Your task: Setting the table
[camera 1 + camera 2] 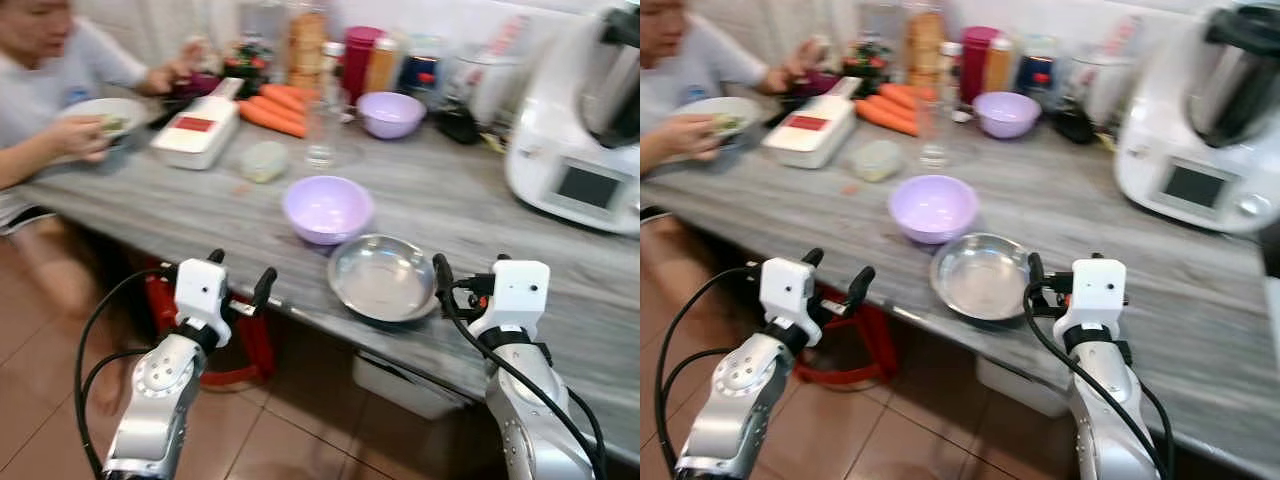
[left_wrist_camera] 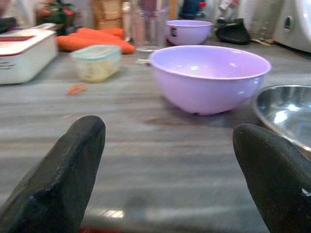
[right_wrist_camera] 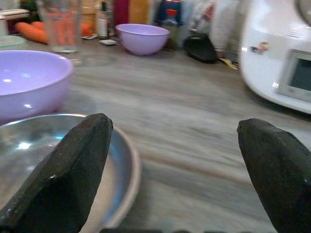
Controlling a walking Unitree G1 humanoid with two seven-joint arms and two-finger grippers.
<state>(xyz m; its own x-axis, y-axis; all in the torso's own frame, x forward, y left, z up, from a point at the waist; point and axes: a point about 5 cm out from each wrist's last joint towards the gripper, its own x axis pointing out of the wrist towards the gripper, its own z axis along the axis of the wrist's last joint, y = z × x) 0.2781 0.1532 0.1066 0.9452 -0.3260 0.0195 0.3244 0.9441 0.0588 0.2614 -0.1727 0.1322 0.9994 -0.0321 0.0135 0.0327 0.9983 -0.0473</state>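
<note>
Your left gripper (image 1: pixel 240 278) sat spread at counter (image 1: pixel 450 200) edge, empty, aimed toward lilac bowl (image 1: pixel 327 208). Steel dish (image 1: pixel 382 277) lay just right of bowl, near edge, likely staged for setting. Right gripper (image 1: pixel 468 272) spread, one finger beside dish rim, nothing held.

— What's carrying everything?
— A grey wood-grain worktop (image 1: pixel 450 200). Just left of the right tool (image 1: pixel 470 280), at the near edge, sits a steel bowl (image 1: pixel 383 277), with a lilac bowl (image 1: pixel 327 208) right behind it, touching or nearly so.
— And ahead of the left tool (image 1: pixel 240 275)?
— Farther back, a small lidded container (image 1: pixel 264 160), a clear glass (image 1: pixel 322 135), carrots (image 1: pixel 272 110) and a white box with a red label (image 1: pixel 200 130).
— Beyond the right tool?
— A second lilac bowl (image 1: pixel 390 113) well back, and a white kitchen machine (image 1: pixel 580 120) off to its outer side.
</note>
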